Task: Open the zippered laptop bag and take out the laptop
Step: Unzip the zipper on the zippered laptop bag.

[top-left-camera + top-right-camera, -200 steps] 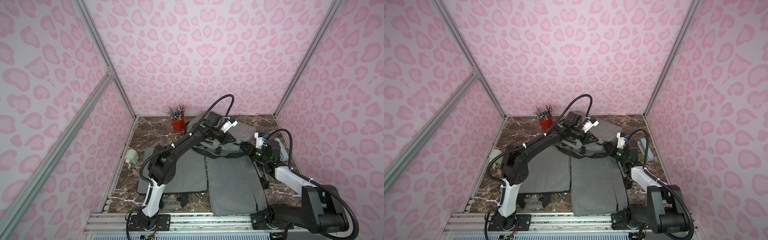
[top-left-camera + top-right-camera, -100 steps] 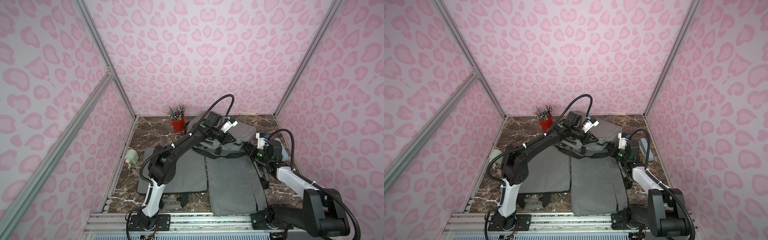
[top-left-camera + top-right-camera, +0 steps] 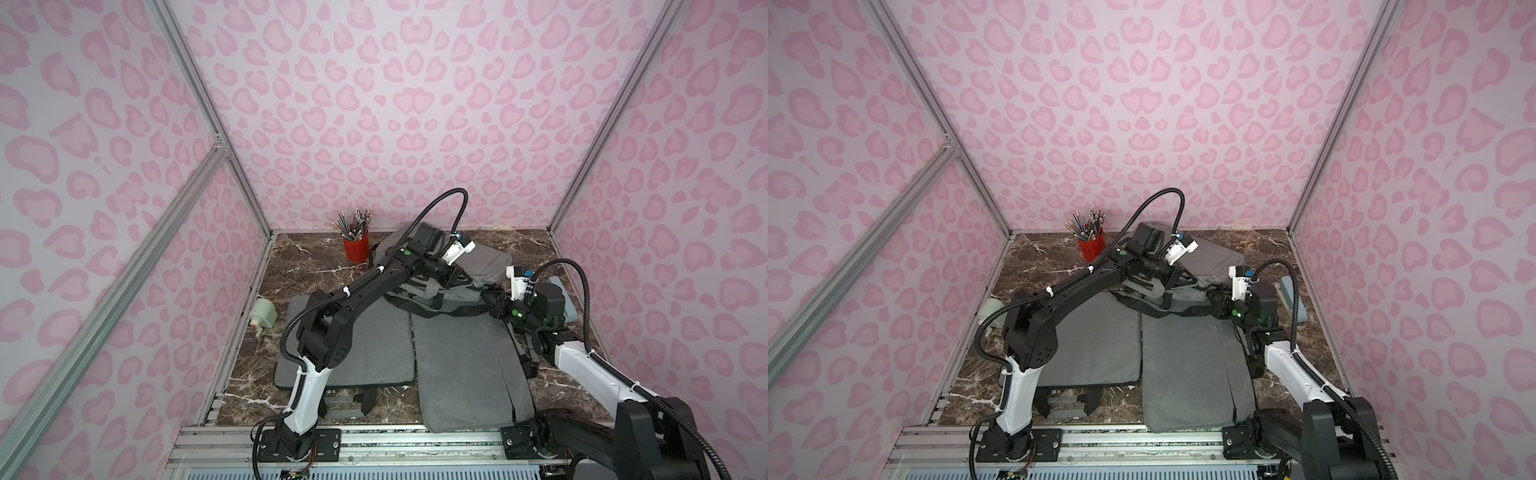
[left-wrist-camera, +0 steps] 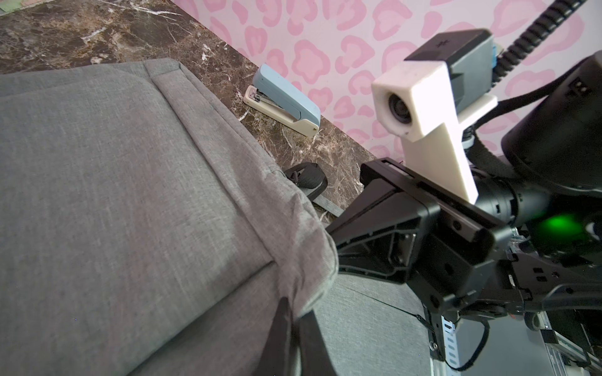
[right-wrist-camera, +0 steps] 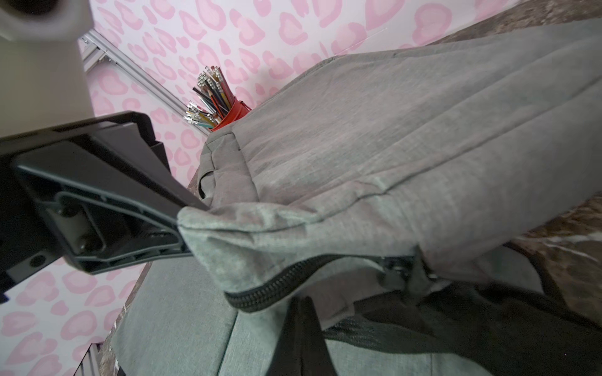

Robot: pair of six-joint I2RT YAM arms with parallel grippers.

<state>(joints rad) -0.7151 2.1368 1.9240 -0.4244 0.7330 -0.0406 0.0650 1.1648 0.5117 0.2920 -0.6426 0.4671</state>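
Observation:
The grey zippered laptop bag (image 3: pixel 488 261) (image 3: pixel 1219 255) lies slumped at the back of the marble table. My left gripper (image 3: pixel 455 277) (image 3: pixel 1177 276) (image 4: pixel 294 309) is shut on a fold of the bag's cloth (image 4: pixel 130 195) and holds that corner lifted. My right gripper (image 3: pixel 489 301) (image 3: pixel 1212 301) (image 5: pixel 304 302) is shut, its tips just under the black zipper (image 5: pixel 286 283) at the bag's front edge; nothing shows between the fingers. The zipper looks closed along the stretch in view. The laptop is hidden.
Two flat grey pads (image 3: pixel 374 345) (image 3: pixel 465 365) lie in front of the bag, with black straps around them. A red cup of pencils (image 3: pixel 356 247) stands at the back. A pale green bottle (image 3: pixel 264 313) lies by the left wall, a blue stapler (image 4: pixel 283 101) by the right wall.
My right gripper has edged in toward the bag's zipper edge and its jaws have closed fully. The left arm holds still with the fold of cloth.

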